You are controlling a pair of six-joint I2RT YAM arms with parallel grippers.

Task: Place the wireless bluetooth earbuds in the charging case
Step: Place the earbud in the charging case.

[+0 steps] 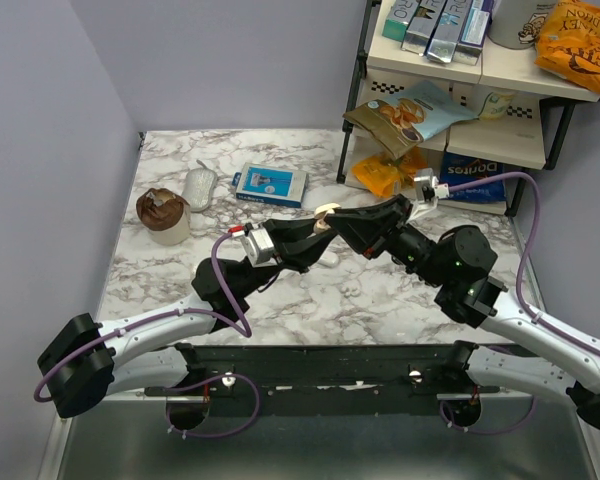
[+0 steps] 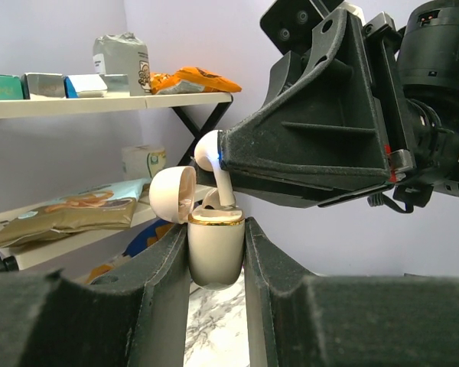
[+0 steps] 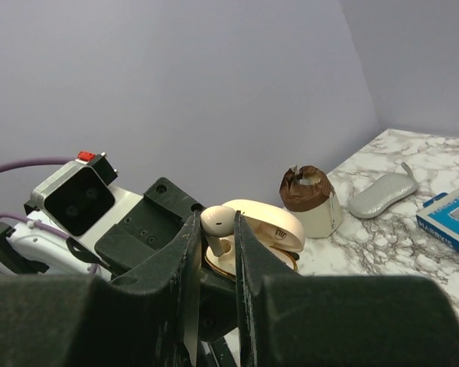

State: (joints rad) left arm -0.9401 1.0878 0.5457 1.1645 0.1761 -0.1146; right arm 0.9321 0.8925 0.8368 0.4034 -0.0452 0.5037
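My left gripper [image 1: 313, 240] is shut on a cream charging case [image 2: 214, 248] with a gold rim and holds it upright above the table, its lid [image 2: 174, 195] open. My right gripper [image 1: 332, 224] is shut on a white earbud [image 2: 209, 151], pinched by its head. The earbud's stem points down into the case's opening. In the right wrist view the earbud [image 3: 218, 218] sits between my fingers, over the case [image 3: 269, 223] held by the left gripper [image 3: 157, 225]. I cannot tell whether another earbud is inside the case.
A brown-topped pot [image 1: 163, 215], a grey oval case [image 1: 199, 187] and a blue box [image 1: 270, 184] lie at the back left. A shelf rack [image 1: 460, 100] with snack bags and boxes stands at the back right.
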